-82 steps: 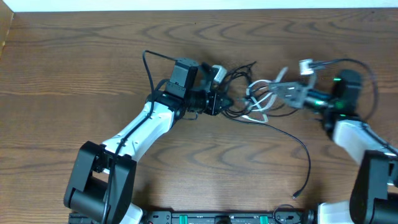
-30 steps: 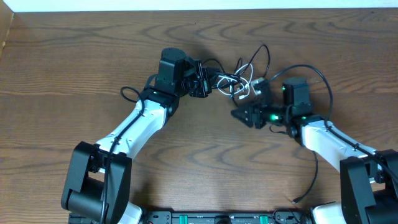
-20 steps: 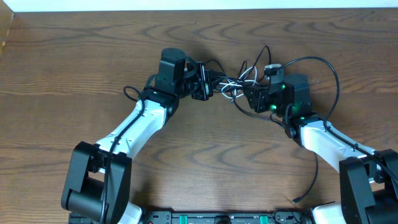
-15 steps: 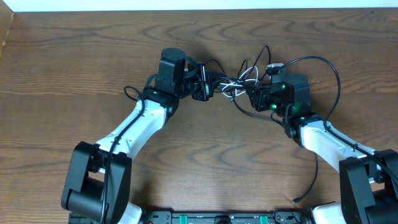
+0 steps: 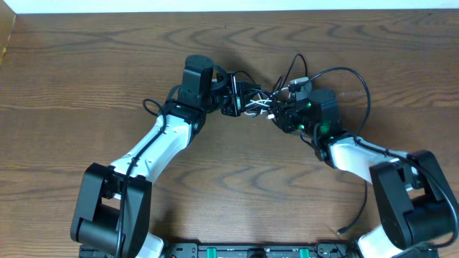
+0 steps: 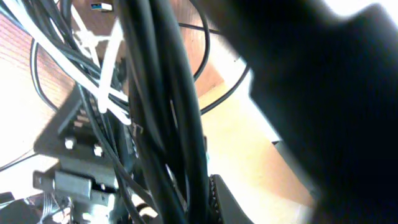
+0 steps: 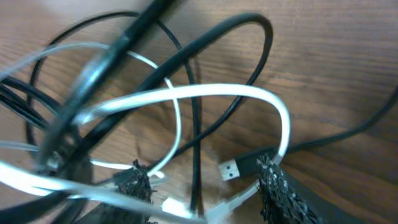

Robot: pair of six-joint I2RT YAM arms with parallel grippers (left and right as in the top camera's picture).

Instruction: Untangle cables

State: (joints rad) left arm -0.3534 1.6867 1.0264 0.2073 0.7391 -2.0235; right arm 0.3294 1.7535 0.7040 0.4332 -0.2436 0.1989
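the cables (image 5: 259, 104) are hanging in a tangled knot from the left gripper, above the far middle of the wooden table (image 5: 86, 64), directly between the two grippers. the left gripper (image 5: 235, 96) is reaching into the knot from its left side, and its jaws are pressing together on a bunch of the black strands. in the left wrist view those black strands (image 6: 165, 112) are running thick and close past the camera, with the white cable (image 6: 107, 74) crossing just behind them.

the right gripper (image 5: 282, 116) is facing the knot from the opposite side, its tip sitting at the tangle's edge. in the right wrist view its fingertips (image 7: 134, 180) are standing spread apart at the bottom of the picture, with strands hanging loose above the wood in front of and between them. there the white cable is arching across from one fingertip toward the other, thin black strands are crossing over and under it, and a small usb plug (image 7: 231, 168) is showing just beside the fingertip on the picture's right.

one long black strand (image 5: 362, 201) is looping out past the right arm and trailing toward the near edge of the table, its plug end lying well apart from the knot.
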